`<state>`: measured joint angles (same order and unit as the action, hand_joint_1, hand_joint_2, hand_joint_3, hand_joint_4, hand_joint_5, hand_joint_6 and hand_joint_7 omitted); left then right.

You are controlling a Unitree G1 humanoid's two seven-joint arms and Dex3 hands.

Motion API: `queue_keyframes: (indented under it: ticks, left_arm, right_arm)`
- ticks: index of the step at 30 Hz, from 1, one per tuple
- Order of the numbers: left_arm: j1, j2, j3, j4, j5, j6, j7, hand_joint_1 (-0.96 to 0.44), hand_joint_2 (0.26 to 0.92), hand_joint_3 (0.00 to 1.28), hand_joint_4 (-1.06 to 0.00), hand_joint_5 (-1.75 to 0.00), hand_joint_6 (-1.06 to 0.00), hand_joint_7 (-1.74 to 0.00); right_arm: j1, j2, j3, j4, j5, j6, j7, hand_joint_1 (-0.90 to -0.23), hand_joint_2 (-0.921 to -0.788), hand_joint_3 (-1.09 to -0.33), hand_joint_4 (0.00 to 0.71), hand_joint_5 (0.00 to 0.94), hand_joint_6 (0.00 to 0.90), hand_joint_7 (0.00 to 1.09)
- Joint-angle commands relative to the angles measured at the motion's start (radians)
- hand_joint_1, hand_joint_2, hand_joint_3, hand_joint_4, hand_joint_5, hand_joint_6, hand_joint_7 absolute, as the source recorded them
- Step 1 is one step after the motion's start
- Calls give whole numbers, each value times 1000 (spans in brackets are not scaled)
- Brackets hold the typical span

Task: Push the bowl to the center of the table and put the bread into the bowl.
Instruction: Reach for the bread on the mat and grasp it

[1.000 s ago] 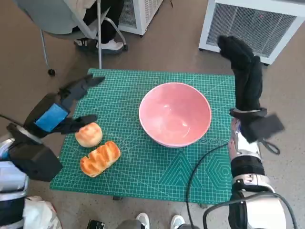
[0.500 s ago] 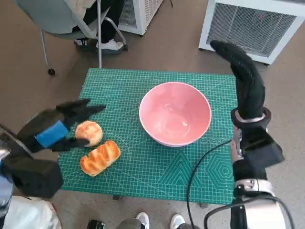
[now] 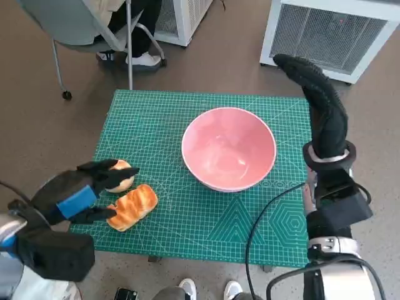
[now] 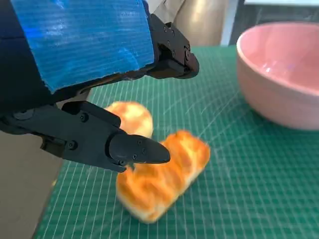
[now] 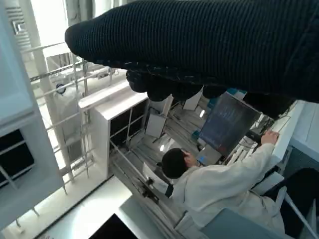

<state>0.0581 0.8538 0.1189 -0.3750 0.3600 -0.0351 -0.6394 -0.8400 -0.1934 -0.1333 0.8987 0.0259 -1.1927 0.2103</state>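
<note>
Left hand (image 3: 78,195) drops toward the near edge of the worktop (image 3: 187,237) and now sits low over the round bread roll (image 3: 120,177), fingers (image 4: 134,149) spread, one tip just above the long bread loaf (image 3: 131,207). Holding nothing. A second ago it was higher, beside the roll. Right hand (image 3: 315,100) leans slightly further left, beyond the worktop's far corner.

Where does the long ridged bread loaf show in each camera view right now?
Head view: the long bread loaf lies near the mat's near left corner, beside the round bun, just off the left robot hand.
Left wrist view: the loaf lies low in the middle, partly behind a black finger.
Right wrist view: not in it.
Shared landmark: the pink bowl, in the head and left wrist views.
</note>
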Motion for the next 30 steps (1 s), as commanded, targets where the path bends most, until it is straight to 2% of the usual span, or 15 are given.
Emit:
queue_keyframes:
  ticks: [1,10,16,22,30]
  left_arm:
    - [42,-26,-19,-45,30,46,9,-456,921,112,-319,0,-425,-33]
    - [82,-72,-39,-119,75,161,7,-460,921,137,-318,-1,-415,-19]
    - [99,-108,-62,-168,123,244,12,-471,921,177,-322,-2,-406,-11]
    - [99,-166,-107,-190,187,314,52,-492,921,212,-328,-4,-391,-2]
    - [98,-235,-146,-184,244,352,117,-505,921,227,-342,-8,-379,0]
  right_arm:
    - [17,-4,7,7,-22,10,-20,-608,-921,-761,376,5,190,367]
    - [20,-2,15,12,-36,21,-40,-607,-921,-762,374,2,188,372]
    - [25,-3,19,9,-29,27,-41,-603,-921,-762,371,1,186,375]
    - [28,-4,19,14,-17,28,-34,-602,-921,-762,371,1,186,376]
    - [28,-1,19,16,-9,31,-31,-597,-921,-763,367,0,185,378]
